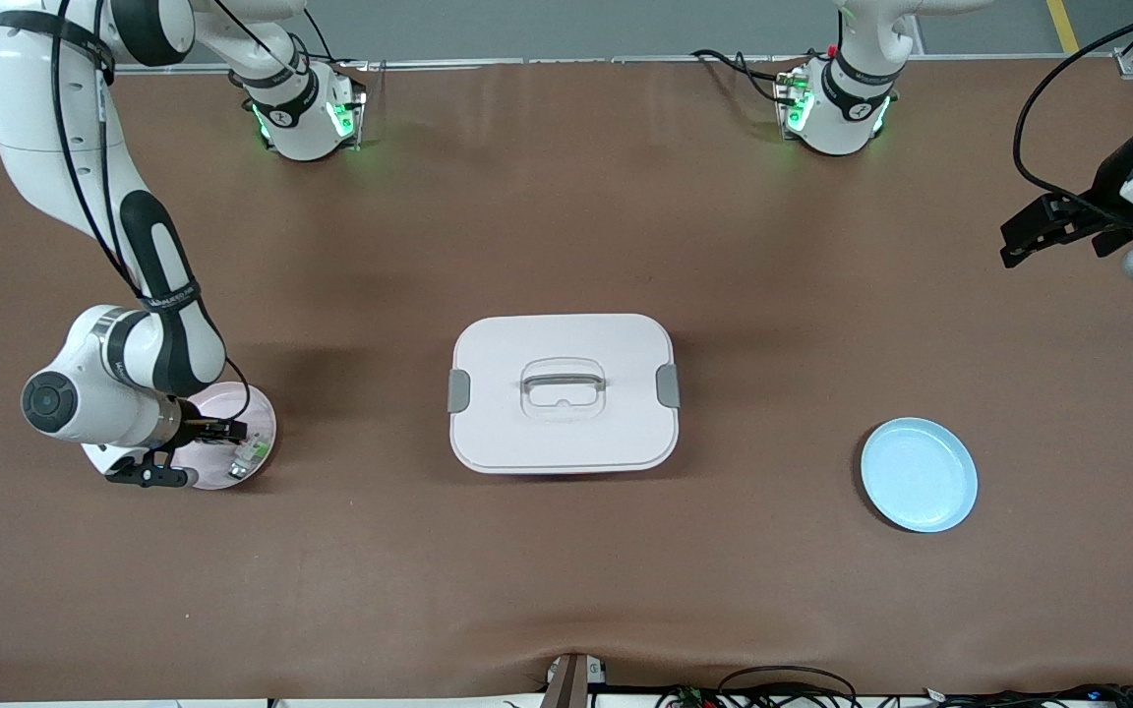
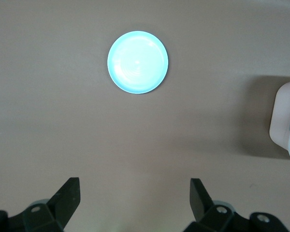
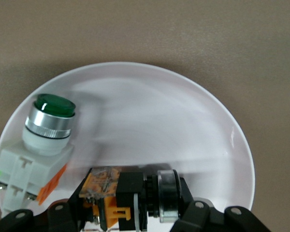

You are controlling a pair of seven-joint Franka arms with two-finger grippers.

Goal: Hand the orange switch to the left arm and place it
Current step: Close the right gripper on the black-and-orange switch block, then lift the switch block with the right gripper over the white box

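On the pink plate [image 3: 222, 125], the right gripper [image 3: 130, 212] is clamped on the orange switch [image 3: 130, 195], which looks light, rigid and small, best pinched across its black body. The left gripper [image 2: 135, 203] waits wide open above the desk [image 1: 566, 590], well apart from the box [image 1: 564, 393].

In the front view the right arm's wrist covers the orange switch [image 3: 130, 203] and much of the pink plate [image 1: 257, 408]. The left wrist view cuts off the box [image 2: 285, 121] at its edge. The left claw [image 1: 1043, 231] is in frame near the right side, the arm behind it cut off.
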